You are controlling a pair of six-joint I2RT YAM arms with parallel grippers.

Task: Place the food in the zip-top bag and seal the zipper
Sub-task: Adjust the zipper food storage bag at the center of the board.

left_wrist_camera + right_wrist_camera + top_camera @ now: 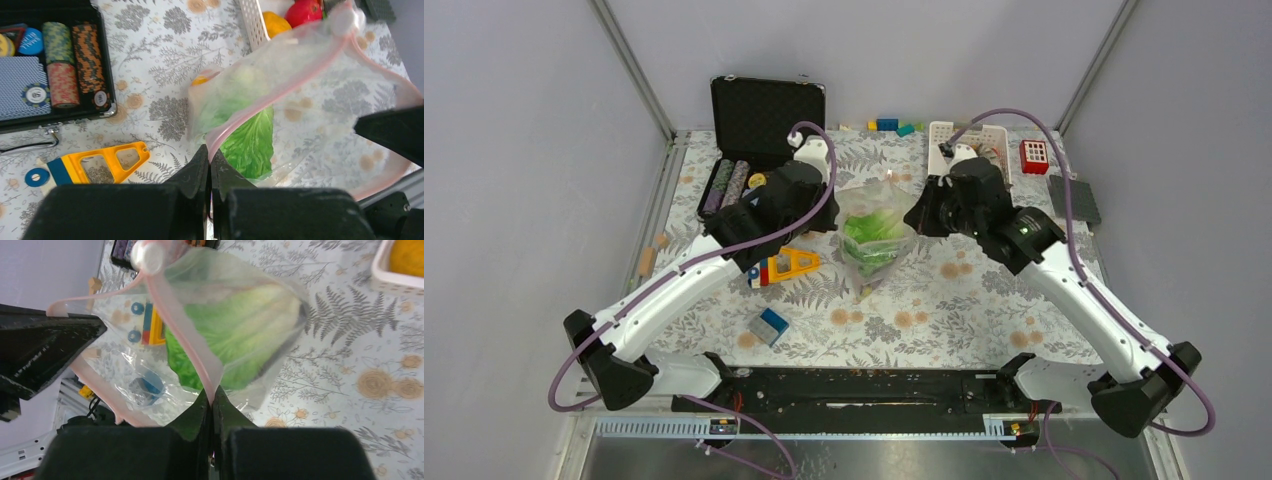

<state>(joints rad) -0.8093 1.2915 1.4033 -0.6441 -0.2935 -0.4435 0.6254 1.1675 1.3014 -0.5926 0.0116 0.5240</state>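
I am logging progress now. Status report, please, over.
Left gripper shut on bag, at the zipper. Right gripper same. Lettuce inside; zipper looks wide open, slider at the bag's far corner. Nothing in the way.

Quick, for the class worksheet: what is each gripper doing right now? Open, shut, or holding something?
The left gripper is shut on the bag, at its zipper edge.
The right gripper is shut on the bag's zipper edge too.
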